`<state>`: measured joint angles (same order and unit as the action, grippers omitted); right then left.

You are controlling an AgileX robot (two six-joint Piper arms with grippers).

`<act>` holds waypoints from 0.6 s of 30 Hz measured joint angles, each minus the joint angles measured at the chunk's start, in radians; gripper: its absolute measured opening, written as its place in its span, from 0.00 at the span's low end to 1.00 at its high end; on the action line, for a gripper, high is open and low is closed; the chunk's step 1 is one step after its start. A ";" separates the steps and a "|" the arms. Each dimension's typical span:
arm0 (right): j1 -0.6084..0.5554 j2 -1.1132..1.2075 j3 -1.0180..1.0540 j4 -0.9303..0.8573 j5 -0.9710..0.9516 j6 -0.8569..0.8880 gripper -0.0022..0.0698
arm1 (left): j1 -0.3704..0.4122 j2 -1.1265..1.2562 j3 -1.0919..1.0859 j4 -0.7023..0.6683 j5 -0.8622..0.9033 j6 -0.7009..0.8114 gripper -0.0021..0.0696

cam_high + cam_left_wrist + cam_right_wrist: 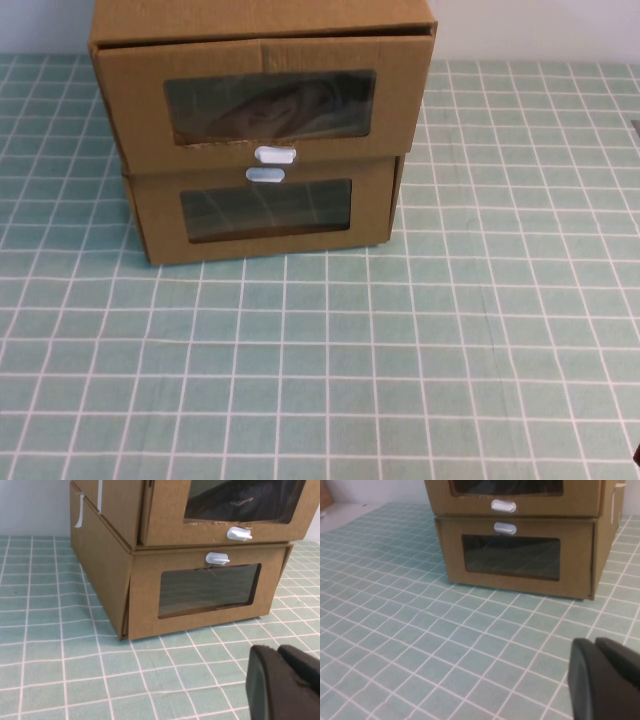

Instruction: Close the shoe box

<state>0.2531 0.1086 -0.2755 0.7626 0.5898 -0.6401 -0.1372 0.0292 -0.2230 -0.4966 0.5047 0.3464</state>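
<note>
The shoe box (135, 100) is the upper of two stacked brown cardboard boxes at the far middle of the table. Its white pull tab (275, 155) is below its clear window (270, 105), through which a dark shoe shows. Its drawer front stands out a little ahead of its shell, overhanging the box below. It also shows in the left wrist view (165, 510) and in the right wrist view (580, 500). My left gripper (276, 651) and right gripper (595, 642) are shut and empty, low over the cloth, well short of the boxes. Only the right one's tip shows in the high view, at the lower right edge.
The lower cardboard box (160, 225) has its pale tab (265, 175) above its window. A green cloth with a white grid (320, 370) covers the table. White tape strips (79, 510) are on the boxes' side. A pale wall stands behind.
</note>
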 joint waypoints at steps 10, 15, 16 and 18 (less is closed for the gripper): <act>0.000 0.000 0.000 0.000 0.035 0.000 0.01 | 0.000 -0.031 0.082 0.167 -0.032 -0.056 0.02; 0.000 0.000 0.000 0.002 0.034 0.000 0.01 | 0.000 -0.041 0.166 0.421 -0.051 -0.333 0.02; 0.000 0.000 0.000 0.002 0.036 0.000 0.01 | 0.000 -0.041 0.180 0.457 -0.051 -0.361 0.02; 0.000 0.000 0.000 0.002 0.038 0.000 0.01 | 0.000 -0.041 0.200 0.497 -0.056 -0.388 0.02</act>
<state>0.2531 0.1086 -0.2755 0.7648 0.6276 -0.6401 -0.1372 -0.0117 -0.0225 0.0000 0.4487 -0.0412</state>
